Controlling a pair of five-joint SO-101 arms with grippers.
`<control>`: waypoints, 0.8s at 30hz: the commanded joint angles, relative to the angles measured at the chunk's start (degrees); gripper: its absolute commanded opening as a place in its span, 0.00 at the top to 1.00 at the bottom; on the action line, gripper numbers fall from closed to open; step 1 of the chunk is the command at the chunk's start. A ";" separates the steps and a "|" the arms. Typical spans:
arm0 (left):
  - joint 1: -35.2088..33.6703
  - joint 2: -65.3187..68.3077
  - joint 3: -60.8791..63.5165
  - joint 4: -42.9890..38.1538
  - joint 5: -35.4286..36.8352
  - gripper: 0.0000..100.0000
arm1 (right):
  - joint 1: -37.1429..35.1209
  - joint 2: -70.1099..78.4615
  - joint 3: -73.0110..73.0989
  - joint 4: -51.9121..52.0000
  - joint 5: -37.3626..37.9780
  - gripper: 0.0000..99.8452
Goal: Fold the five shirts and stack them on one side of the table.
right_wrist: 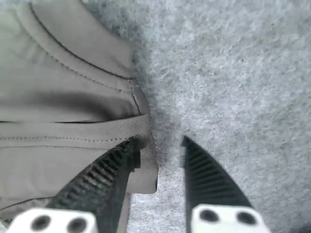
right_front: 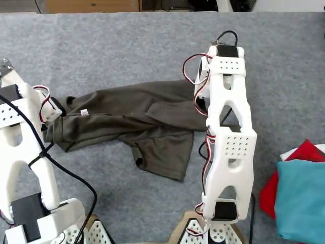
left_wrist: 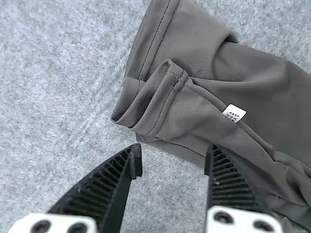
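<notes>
A dark olive shirt (right_front: pixel 147 122) lies crumpled and stretched sideways on the grey felt table top (right_front: pixel 101 46). My left gripper (left_wrist: pixel 172 155) is open just off the shirt's left end, near a bunched hem (left_wrist: pixel 160 82) and a small white label (left_wrist: pixel 234 114). In the high view that gripper (right_front: pixel 52 111) sits at the cloth's left tip. My right gripper (right_wrist: pixel 160 144) is open at the shirt's right edge (right_wrist: pixel 141 121), one finger over the cloth (right_wrist: pixel 58 87) and the other over bare felt. The right arm (right_front: pixel 228 132) hides that end of the shirt from above.
A pile of shirts sits at the table's right edge, with a teal one (right_front: pixel 302 198) on top, a red one (right_front: pixel 269 195) beneath and some white cloth (right_front: pixel 317 149) behind. Black cable (right_front: pixel 76 180) runs from the left arm. Open felt lies behind the shirt.
</notes>
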 commanded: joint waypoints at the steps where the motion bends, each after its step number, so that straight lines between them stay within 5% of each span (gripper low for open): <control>1: -0.53 -2.07 -0.26 0.09 -0.18 0.78 | 0.40 -0.31 -2.51 -0.70 0.44 0.82; 24: -0.53 -2.07 -0.18 0.26 -0.18 0.78 | -2.51 4.79 -2.77 -3.25 -0.18 0.82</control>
